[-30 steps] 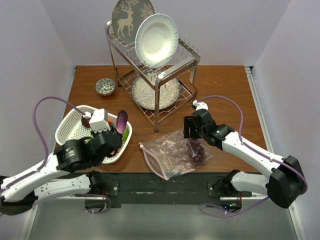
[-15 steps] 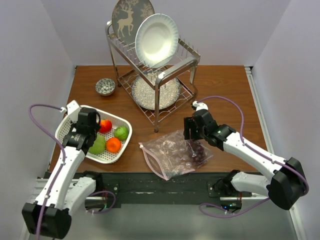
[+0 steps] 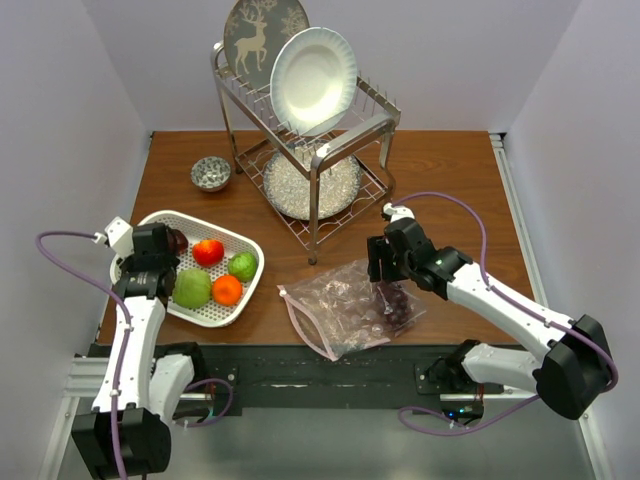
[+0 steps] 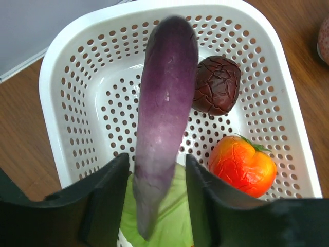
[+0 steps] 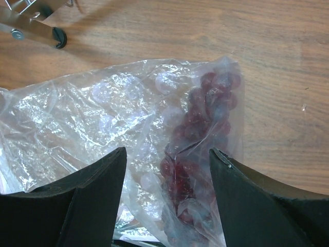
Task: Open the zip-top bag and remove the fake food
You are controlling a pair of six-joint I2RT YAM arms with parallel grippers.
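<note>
The zip-top bag (image 3: 345, 305) lies crumpled on the table near the front edge, its pinkish zip strip (image 3: 305, 325) along the left side. Purple grapes (image 5: 200, 134) show through the plastic. My right gripper (image 3: 383, 272) hangs open just above the bag, the grapes between its fingers (image 5: 97, 200). The white basket (image 3: 222, 235) holds a red fruit (image 3: 208, 251), a lime (image 3: 243, 265), an orange fruit (image 3: 227, 289), a green cabbage (image 3: 193, 288) and a dark ball (image 4: 217, 85). My left gripper (image 3: 150, 262) is over the basket. A purple eggplant (image 4: 167, 103) lies between its jaws with a gap on each side.
A metal dish rack (image 3: 310, 150) with three plates stands at the back centre; one of its feet (image 5: 55, 37) is close to the bag. A small patterned bowl (image 3: 211, 173) sits at the back left. Walls close in the table on both sides.
My left arm has dropped from high above the basket's right side and swung left over the basket, carrying the eggplant. The right arm and the bag have not moved.
</note>
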